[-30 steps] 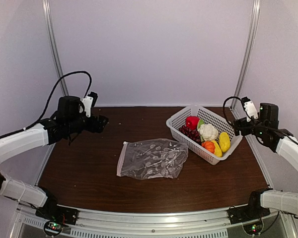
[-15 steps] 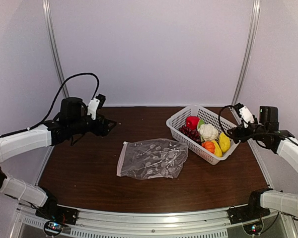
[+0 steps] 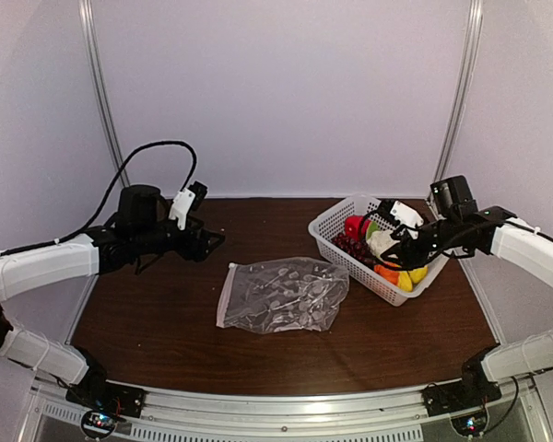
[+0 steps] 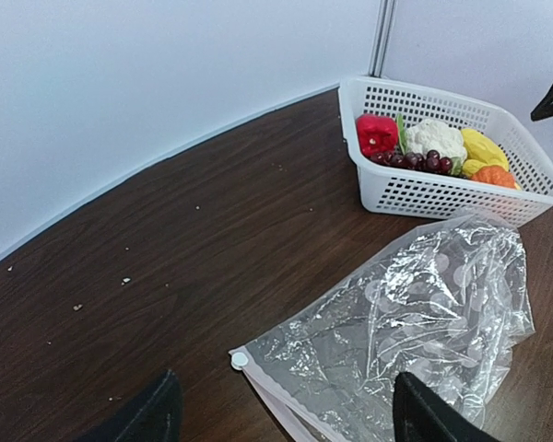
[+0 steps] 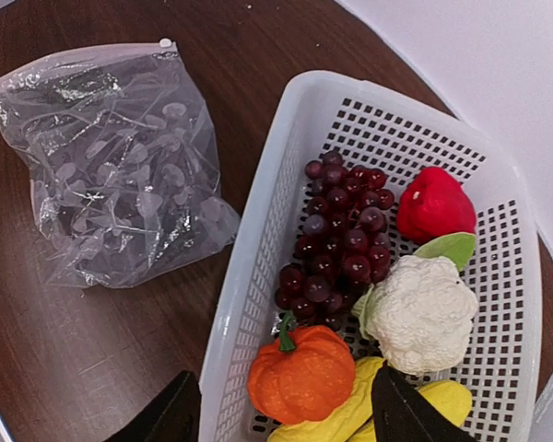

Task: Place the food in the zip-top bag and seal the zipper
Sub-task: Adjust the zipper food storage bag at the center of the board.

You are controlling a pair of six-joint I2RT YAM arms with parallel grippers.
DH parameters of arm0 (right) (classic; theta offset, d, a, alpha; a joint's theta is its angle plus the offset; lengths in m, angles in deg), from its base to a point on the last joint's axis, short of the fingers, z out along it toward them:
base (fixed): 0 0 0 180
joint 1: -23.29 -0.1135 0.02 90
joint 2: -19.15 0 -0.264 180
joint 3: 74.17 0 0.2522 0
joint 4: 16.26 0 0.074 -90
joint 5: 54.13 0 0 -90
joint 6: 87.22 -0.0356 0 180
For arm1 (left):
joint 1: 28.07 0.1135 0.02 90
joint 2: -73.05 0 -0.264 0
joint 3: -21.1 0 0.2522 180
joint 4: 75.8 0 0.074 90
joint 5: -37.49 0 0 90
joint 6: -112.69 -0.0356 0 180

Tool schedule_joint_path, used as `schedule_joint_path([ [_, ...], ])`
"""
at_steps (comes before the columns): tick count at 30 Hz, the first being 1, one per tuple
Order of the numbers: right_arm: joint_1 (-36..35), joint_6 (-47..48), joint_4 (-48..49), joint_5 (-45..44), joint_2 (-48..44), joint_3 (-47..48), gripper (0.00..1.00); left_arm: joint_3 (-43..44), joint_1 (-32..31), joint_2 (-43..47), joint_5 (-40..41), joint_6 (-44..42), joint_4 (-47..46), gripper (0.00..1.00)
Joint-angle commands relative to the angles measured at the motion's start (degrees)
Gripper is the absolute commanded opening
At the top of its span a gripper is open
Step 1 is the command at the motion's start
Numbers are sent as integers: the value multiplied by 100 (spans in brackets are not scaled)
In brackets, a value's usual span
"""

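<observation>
My right gripper [image 5: 286,416] hangs above the white basket [image 5: 258,230], jaws spread wide and holding nothing, over the orange piece [image 5: 300,373]. All the food lies in the basket: grape bunch [image 5: 341,244], red pepper [image 5: 433,204], cauliflower [image 5: 419,313] and yellow pieces [image 5: 433,405]. The zip-top bag [image 5: 120,166] lies flat on the table [image 4: 166,258] just beside the basket, with its zipper [image 4: 276,391] at the end nearest my left gripper [image 4: 286,419], which is also wide open and empty. Caution: the pieces touch one another, so closing on one may snag a neighbour or the basket wall. I cannot tell whether the mouth is open. If it is not, food would likely shove the light bag aside.
</observation>
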Motion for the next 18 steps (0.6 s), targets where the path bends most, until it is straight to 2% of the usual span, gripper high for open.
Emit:
schedule_joint_path([
  [1, -340, 77, -459, -52, 427, 246, 63, -34, -14, -48, -32, -104, -219, 79],
  [9, -562, -200, -281, -172, 1070, 348, 57, 41, -16, -123, -86, -34, -166, 79],
  [13, -637, -257, -272, -186, 1358, 423, 55, 191, -16, -261, 209, 288, 93, 79],
  [16, -669, -283, -329, -271, 1421, 439, 54, 514, -16, -557, 941, 1409, 949, 79],
  [18, -676, -283, -410, -292, 1398, 409, 54, 602, -16, -687, 756, 2033, 1446, 79],
])
